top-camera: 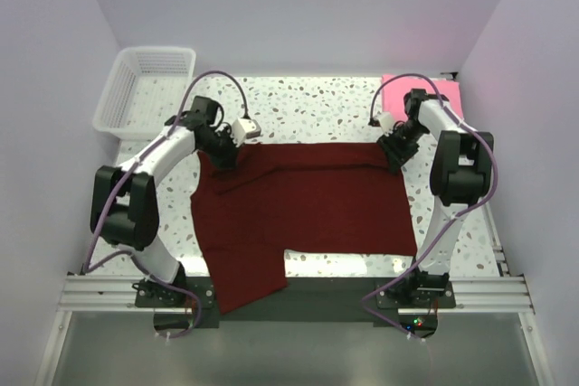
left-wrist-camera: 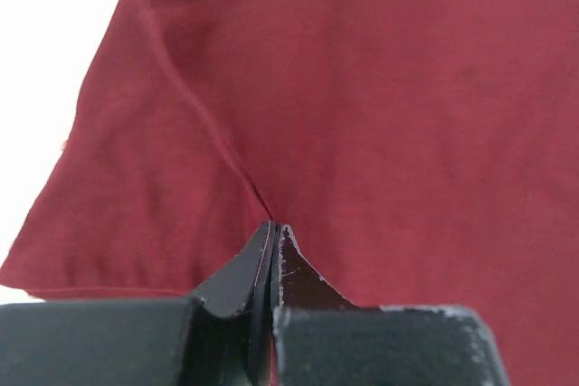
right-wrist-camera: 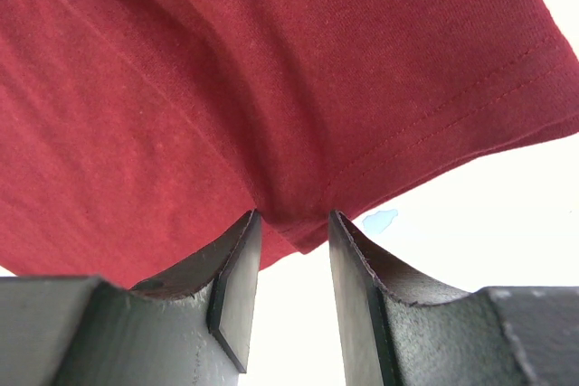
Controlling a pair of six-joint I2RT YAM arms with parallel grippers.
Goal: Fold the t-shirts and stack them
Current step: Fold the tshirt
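A dark red t-shirt [top-camera: 303,205] lies spread on the speckled table [top-camera: 317,101], and one part hangs over the near edge. My left gripper [top-camera: 226,156] is at the shirt's far left corner. In the left wrist view it [left-wrist-camera: 273,226] is shut on a pinched ridge of the red cloth [left-wrist-camera: 380,115]. My right gripper [top-camera: 395,153] is at the far right corner. In the right wrist view it [right-wrist-camera: 291,216] is open, with the hemmed corner of the shirt [right-wrist-camera: 271,88] lying between its fingertips.
A white plastic basket [top-camera: 145,88] stands at the back left. A folded pink garment [top-camera: 425,92] lies at the back right, just behind the right arm. White walls close in the table on three sides.
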